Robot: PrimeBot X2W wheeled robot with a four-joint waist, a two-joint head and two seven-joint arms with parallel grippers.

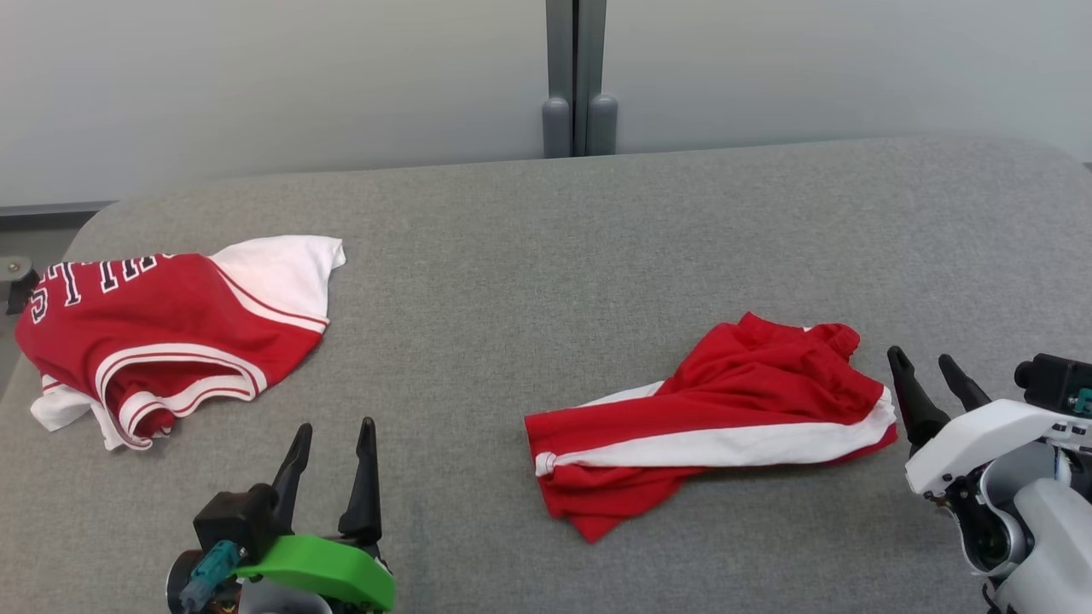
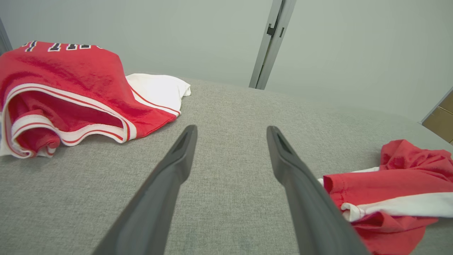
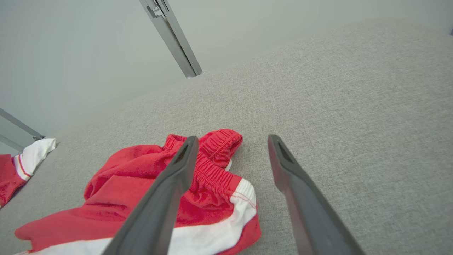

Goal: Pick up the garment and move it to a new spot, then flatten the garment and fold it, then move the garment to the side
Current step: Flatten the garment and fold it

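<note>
Red shorts point(image 1: 725, 409), white side stripe: crumpled on grey bench point(image 1: 546, 256), just left of right claw point(image 1: 920, 354), waistband end nearest its fingertips. Right claw: spread, empty. Left claw point(image 1: 334, 424): spread, empty; shorts to its right, red-and-white jersey point(image 1: 162, 333) to its left.

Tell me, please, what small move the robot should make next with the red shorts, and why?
Probably lower the right gripper onto the elastic waistband of the red shorts and close on it, to begin pulling them flat. The shorts lie bunched on the grey table; the right gripper is open, empty and just beside that waistband end, while the left gripper, also open, is farther off.
</note>
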